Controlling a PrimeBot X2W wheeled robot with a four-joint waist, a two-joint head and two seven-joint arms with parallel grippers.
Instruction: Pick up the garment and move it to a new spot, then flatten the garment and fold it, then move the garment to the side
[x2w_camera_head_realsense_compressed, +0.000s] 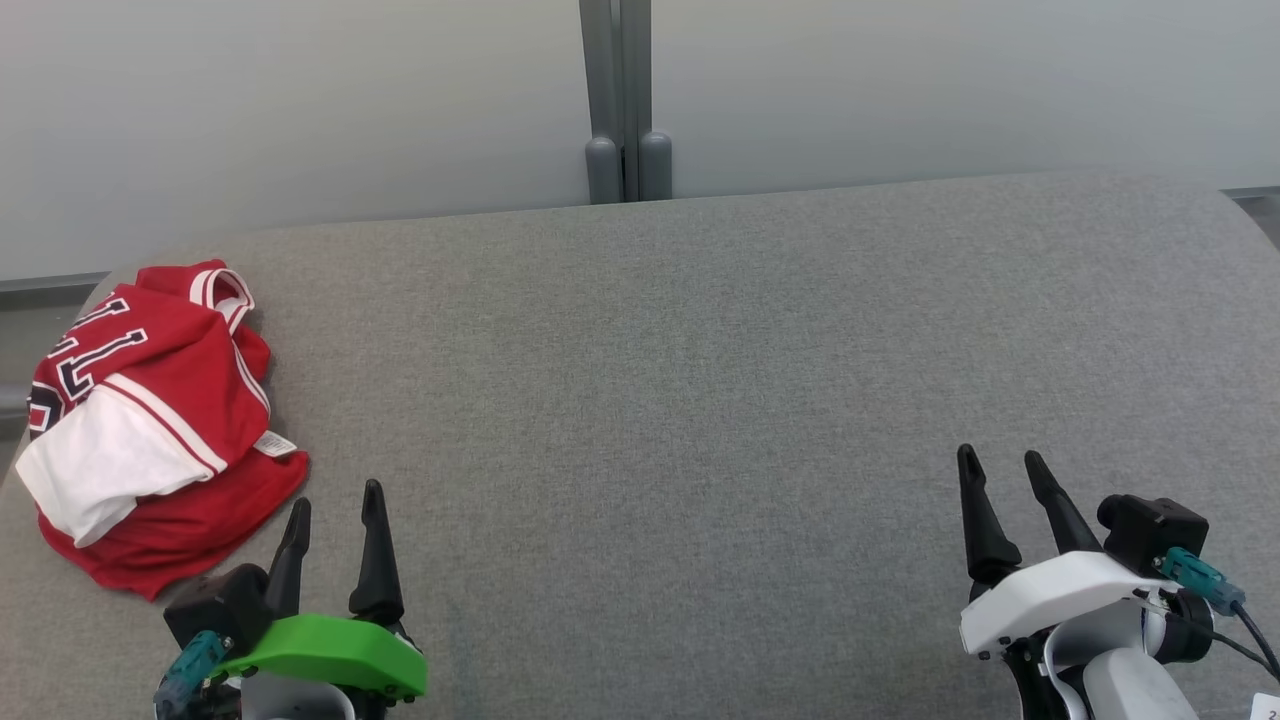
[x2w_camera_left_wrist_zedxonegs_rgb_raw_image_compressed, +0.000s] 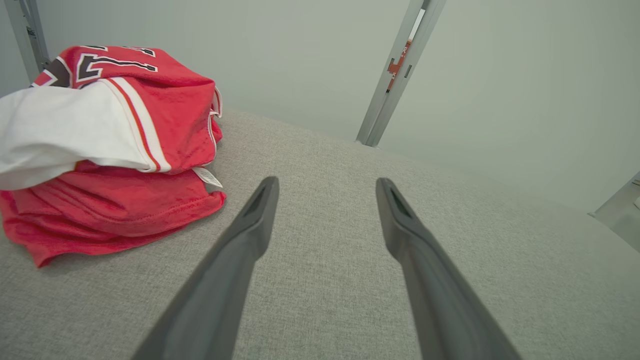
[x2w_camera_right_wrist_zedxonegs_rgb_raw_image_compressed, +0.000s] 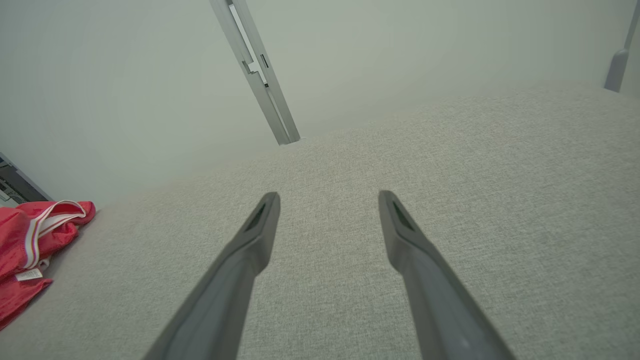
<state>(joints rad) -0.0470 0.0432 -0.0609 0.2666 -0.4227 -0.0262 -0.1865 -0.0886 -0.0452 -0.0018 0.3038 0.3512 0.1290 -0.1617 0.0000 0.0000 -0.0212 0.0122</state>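
A crumpled red jersey (x2w_camera_head_realsense_compressed: 160, 420) with white trim, a white panel and dark lettering lies bunched at the left end of the grey table (x2w_camera_head_realsense_compressed: 700, 380). The same garment (x2w_camera_left_wrist_zedxonegs_rgb_raw_image_compressed: 110, 150) sits at the upper left of the left wrist view, and its edge (x2w_camera_right_wrist_zedxonegs_rgb_raw_image_compressed: 30, 250) shows at the far left of the right wrist view. My left gripper (x2w_camera_head_realsense_compressed: 335, 495) stands open just right of the jersey's near corner, apart from it, with nothing between its fingers (x2w_camera_left_wrist_zedxonegs_rgb_raw_image_compressed: 250, 235). Far across the table at the lower right, my right gripper (x2w_camera_head_realsense_compressed: 1000, 458) is open and empty too.
A pale wall rises behind the table, with a grey vertical post (x2w_camera_head_realsense_compressed: 620, 100) at its middle. The table's left edge runs close beside the jersey. Bare grey cloth surface stretches between the two grippers and out to the right end.
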